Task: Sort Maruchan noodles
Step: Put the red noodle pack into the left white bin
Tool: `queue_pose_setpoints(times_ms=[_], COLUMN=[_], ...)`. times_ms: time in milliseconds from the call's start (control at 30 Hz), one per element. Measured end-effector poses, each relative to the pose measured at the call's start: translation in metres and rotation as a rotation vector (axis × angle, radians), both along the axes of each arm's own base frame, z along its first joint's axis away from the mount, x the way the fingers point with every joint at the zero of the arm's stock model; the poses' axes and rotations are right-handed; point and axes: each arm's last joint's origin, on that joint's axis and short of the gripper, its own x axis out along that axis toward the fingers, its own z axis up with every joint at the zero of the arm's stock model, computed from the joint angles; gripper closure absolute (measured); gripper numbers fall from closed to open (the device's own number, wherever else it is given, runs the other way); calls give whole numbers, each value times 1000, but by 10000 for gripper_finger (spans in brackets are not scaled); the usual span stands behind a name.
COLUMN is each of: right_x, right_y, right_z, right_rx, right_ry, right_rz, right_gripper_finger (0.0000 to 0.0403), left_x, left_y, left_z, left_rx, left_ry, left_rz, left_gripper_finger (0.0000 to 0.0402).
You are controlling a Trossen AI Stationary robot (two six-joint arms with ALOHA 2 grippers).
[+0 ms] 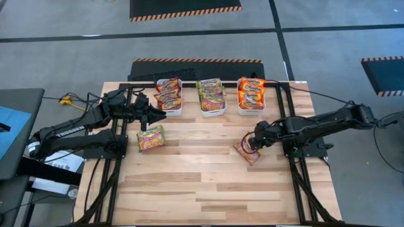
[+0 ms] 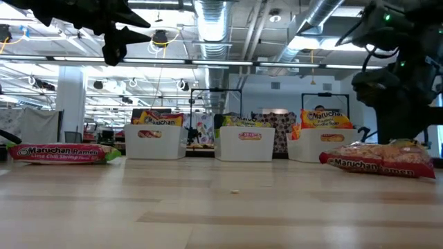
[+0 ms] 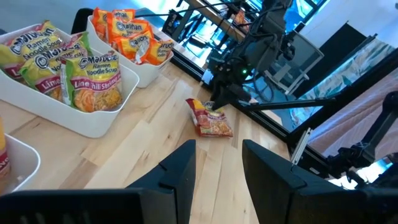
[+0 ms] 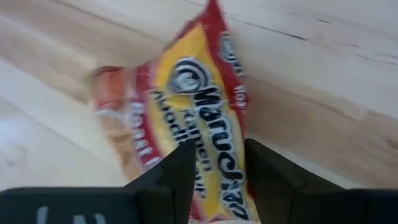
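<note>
Maruchan noodles: most packets already sit in the three white bins [image 1: 213, 111] along the far edge of the desk [image 1: 208, 183] — two are loose on the wood.
Red packet [image 1: 247, 151]: lies on the right side of the desk, directly under the right hand [image 1: 250, 142]; in the right wrist view the packet [image 4: 186, 118] fills the frame between the two fingers.
Long axis: runs steeply across the reach of the right arm, from far left to near right, and the fingers straddle its narrower width.
Right hand state: fingers part-way apart on either side of the packet — whether they already touch it I can't tell, the wrist view is smeared.
Green packet [image 1: 151, 138]: flat on the left side, just in front of the left arm.
Left hand [image 1: 159, 115]: hangs up near the left bin, fingers partly spread, nothing in them.
Nearer arm: right for the red packet, left for the green one.
</note>
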Motion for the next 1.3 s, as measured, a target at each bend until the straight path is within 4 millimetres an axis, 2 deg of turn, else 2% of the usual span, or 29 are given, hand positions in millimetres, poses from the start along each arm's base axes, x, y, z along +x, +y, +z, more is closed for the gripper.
queue_pose_setpoints(times_ms=[200, 367, 700, 800, 1000, 1167, 1300], right_x=[3, 13, 32, 35, 43, 55, 67], right_y=[-3, -3, -1, 0, 0, 4, 8], right_z=[-11, -20, -26, -25, -14, 3, 22], right_rx=[14, 46, 121, 121, 106, 86, 58], right_ry=[78, 92, -1, -37, -80, -145, -214], right_rz=[-14, -3, 36, 39, 72, 127, 182], right_gripper_finger=[243, 255, 383, 393, 397, 398, 398], left_x=[0, 0, 0, 0, 0, 0, 0], left_y=[0, 0, 0, 0, 0, 0, 3], left_z=[0, 0, -1, -2, -2, -2, -1], left_rx=[-14, -14, -18, -22, -21, -20, -39], left_ry=[-1, -1, 7, 15, 14, 14, 8], left_rz=[2, 3, 4, 2, 2, 8, 117], left_gripper_finger=[285, 285, 285, 285, 269, 231, 201])
